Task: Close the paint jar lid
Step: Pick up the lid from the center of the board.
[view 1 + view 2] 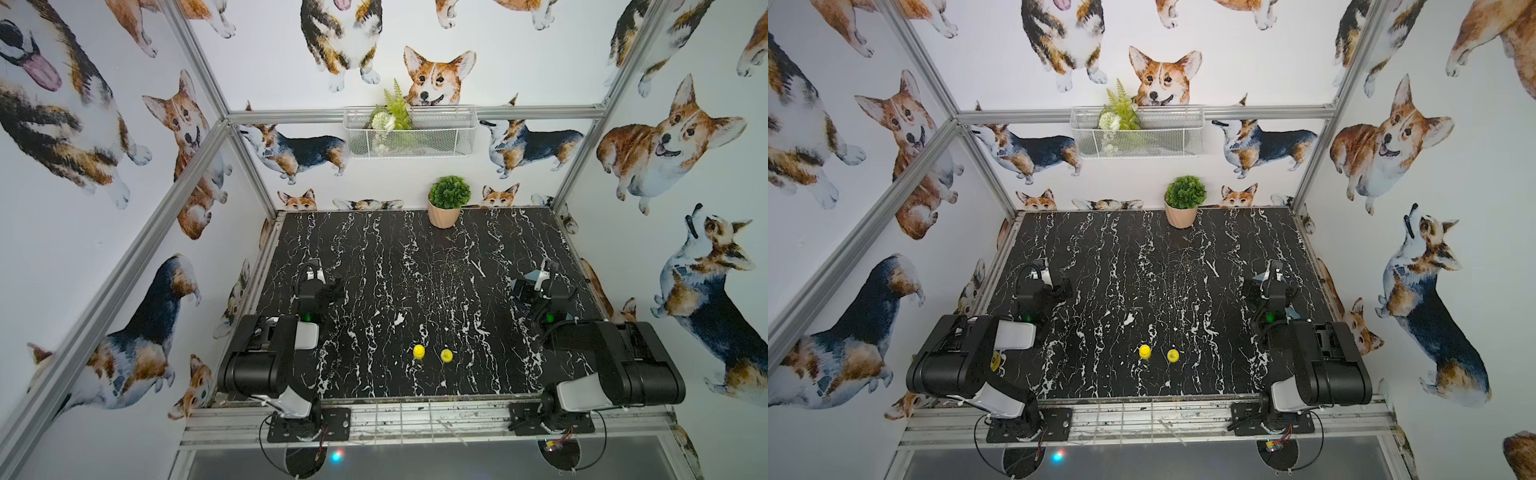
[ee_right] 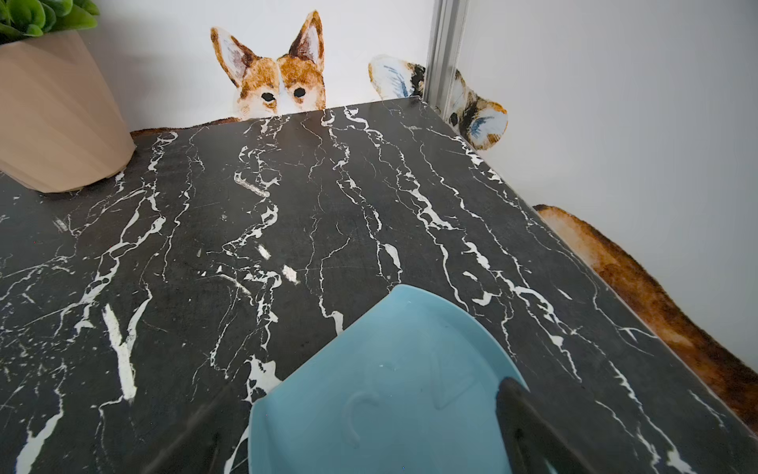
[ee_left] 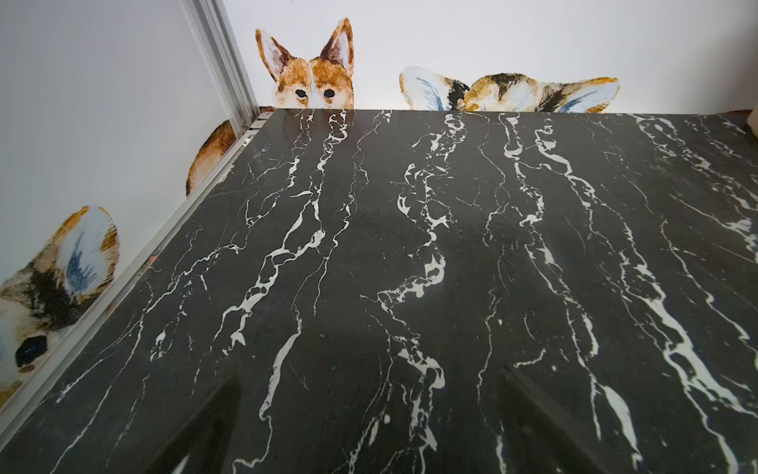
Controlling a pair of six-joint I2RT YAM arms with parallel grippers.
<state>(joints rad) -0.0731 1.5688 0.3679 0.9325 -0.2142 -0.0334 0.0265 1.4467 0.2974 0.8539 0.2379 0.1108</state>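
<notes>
Black marble with white veins covers the table, and we take the plant at its far edge as our mark. Well apart from the plant, toward the arms' bases, we see in both top views the jar, a small yellow cylinder standing a little left of the plant's line. The lid, a flat yellow disc, lies on the marble just right of the jar, apart from it and about straight in front of the plant. It is too small for us to tell which face is up. The left claw sits well to the left of the plant; its wrist view shows two dark fingers spread wide with bare marble between them, so it grips nothing. The right claw sits to the right of the plant, whose tan pot shows in its wrist view. Its jaws also stand wide apart, over a pale blue piece lying flat on the table; one finger crosses the piece's edge, and we cannot tell whether it touches. Both claws are well apart from jar and lid.
</notes>
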